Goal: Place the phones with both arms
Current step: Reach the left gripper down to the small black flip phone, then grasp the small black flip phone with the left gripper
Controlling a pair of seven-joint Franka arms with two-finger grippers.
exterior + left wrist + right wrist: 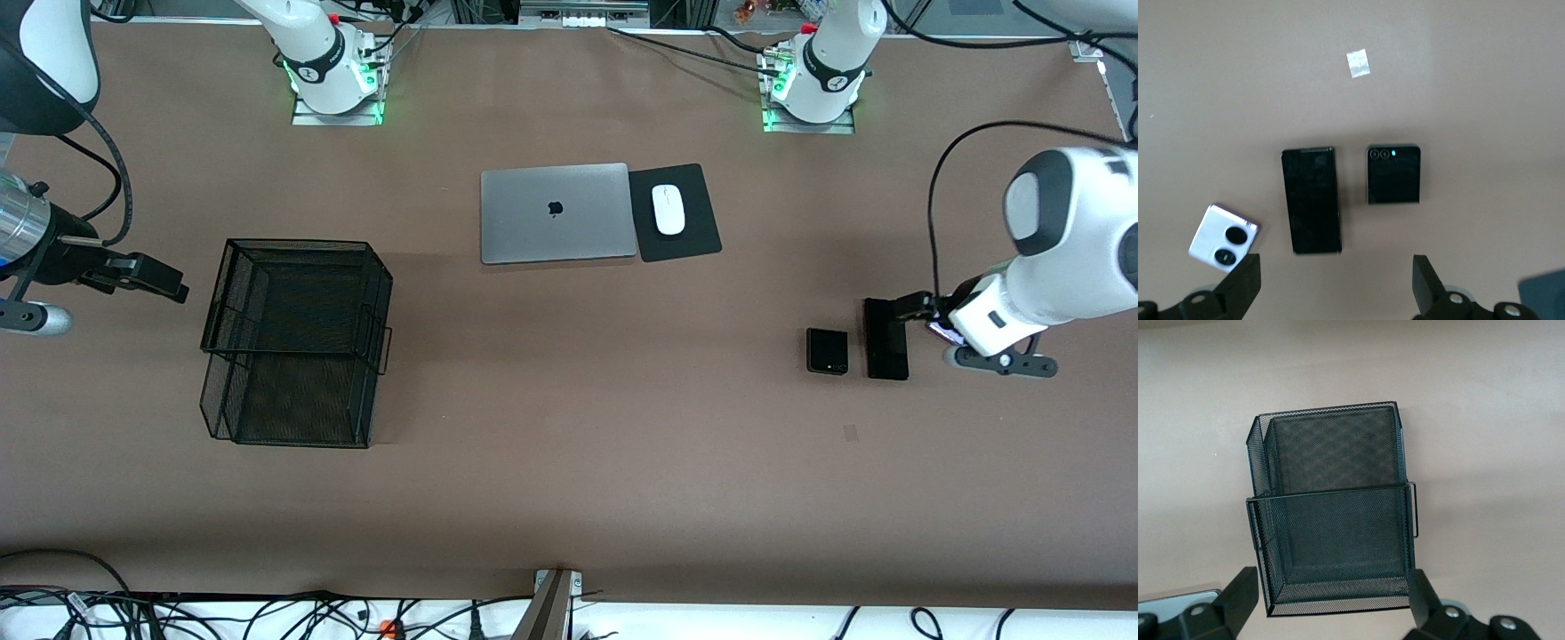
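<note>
Three phones lie in a row toward the left arm's end of the table. The long black slab phone is in the middle of them. The small black flip phone lies beside it, toward the table's centre. The lilac flip phone, with two round lenses, lies askew beside the slab, toward the table's end; the left hand mostly hides it in the front view. My left gripper hangs open over the slab's end, holding nothing. My right gripper is open beside the mesh basket.
A black wire-mesh basket with two compartments stands toward the right arm's end. A shut silver laptop and a white mouse on a black pad lie near the bases. A scrap of tape is stuck nearer the front camera than the phones.
</note>
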